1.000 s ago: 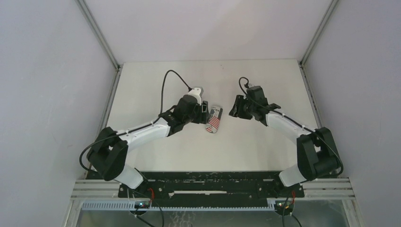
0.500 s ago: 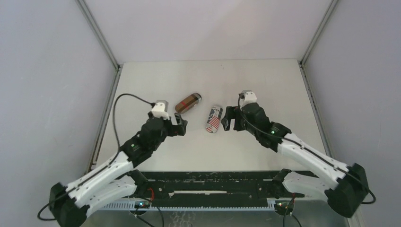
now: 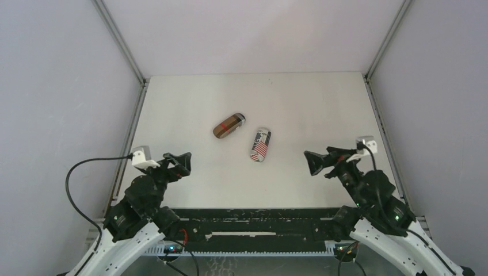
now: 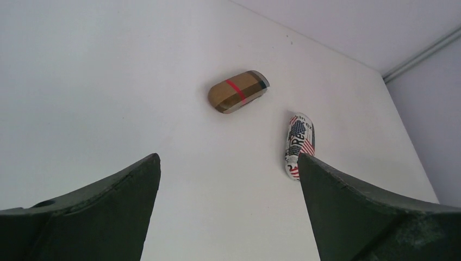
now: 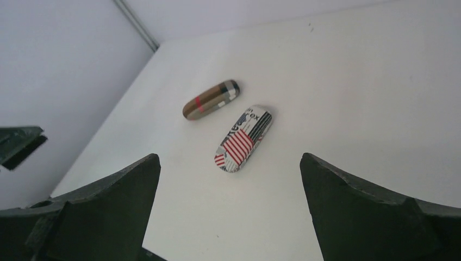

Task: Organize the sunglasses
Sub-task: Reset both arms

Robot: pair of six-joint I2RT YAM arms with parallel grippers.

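Observation:
No sunglasses show in any view. Two shut oval cases lie side by side mid-table: a brown plaid case (image 3: 229, 125) (image 4: 238, 91) (image 5: 211, 99) with a red stripe, and a flag-print case (image 3: 260, 144) (image 4: 299, 142) (image 5: 243, 138) to its right. My left gripper (image 3: 179, 163) (image 4: 228, 163) hangs open at the near left, well back from both cases, nothing between its fingers. My right gripper (image 3: 317, 163) (image 5: 230, 160) is open at the near right, also empty and short of the flag-print case.
The white table (image 3: 322, 103) is boxed in by grey walls on the left, right and back. A black rail (image 3: 253, 221) with the arm bases runs along the near edge. The left gripper's tip (image 5: 19, 144) shows at the right wrist view's left edge.
Both arms have drawn back from the cases toward the near edge, and both grippers have opened wide. The brown case, hidden under the left arm a second ago, now lies uncovered.

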